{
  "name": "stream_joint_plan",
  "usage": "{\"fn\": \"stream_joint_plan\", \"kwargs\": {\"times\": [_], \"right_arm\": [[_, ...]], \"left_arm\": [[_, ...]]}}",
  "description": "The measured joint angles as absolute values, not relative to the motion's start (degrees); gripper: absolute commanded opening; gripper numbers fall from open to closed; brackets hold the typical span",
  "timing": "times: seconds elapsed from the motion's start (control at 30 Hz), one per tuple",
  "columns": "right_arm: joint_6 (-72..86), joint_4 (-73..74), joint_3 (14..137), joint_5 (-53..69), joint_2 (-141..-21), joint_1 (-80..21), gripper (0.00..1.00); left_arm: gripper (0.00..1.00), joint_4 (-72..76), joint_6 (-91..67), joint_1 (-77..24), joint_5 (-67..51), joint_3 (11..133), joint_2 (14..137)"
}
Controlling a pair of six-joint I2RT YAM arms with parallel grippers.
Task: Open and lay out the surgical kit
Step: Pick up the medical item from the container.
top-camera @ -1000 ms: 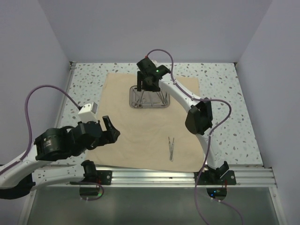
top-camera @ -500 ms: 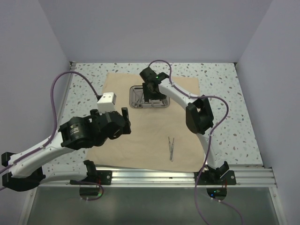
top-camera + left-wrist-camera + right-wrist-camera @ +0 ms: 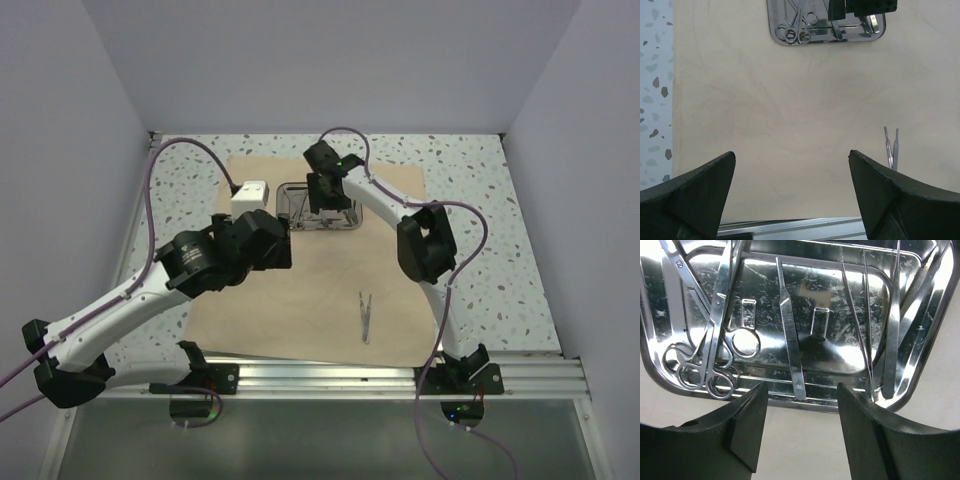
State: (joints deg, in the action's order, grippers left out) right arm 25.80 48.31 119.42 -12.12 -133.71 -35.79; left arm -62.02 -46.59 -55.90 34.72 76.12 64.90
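The tan cloth wrap point(image 3: 300, 290) lies spread flat on the table. The steel tray point(image 3: 288, 206) sits on its far part and holds scissors point(image 3: 705, 355), a flat slim handle point(image 3: 790, 340), thin tweezers point(image 3: 860, 315) and forceps point(image 3: 895, 340). My right gripper point(image 3: 801, 387) hangs open low over the tray's near rim. The flat handle's end lies in the gap between its fingers, touching neither. Two slim silver instruments point(image 3: 366, 315) lie on the cloth near the front. My left gripper point(image 3: 791, 155) is wide open and holds nothing, above the cloth left of the tray point(image 3: 785, 37).
Speckled tabletop point(image 3: 470, 200) surrounds the cloth. A metal rail point(image 3: 330, 378) runs along the near edge, and walls close in the left, right and back. The left arm's cable point(image 3: 160, 190) loops over the table's left side.
The left arm has swung from the near left up over the cloth toward the tray, and its jaws have opened wider. The right gripper has dropped closer to the tray, its jaws narrowing.
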Motion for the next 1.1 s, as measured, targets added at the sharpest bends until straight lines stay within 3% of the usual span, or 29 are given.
{"fn": "stream_joint_plan", "kwargs": {"times": [0.97, 1.1], "right_arm": [[27.4, 46.8, 119.4, -11.0, -138.1, -36.0, 0.5], [27.6, 46.4, 118.9, -11.2, -137.9, -36.0, 0.41]], "left_arm": [[0.99, -59.0, -41.0, -50.6, 32.3, 75.8, 66.1], [0.99, -58.8, -40.3, -50.1, 31.7, 75.3, 66.2]]}}
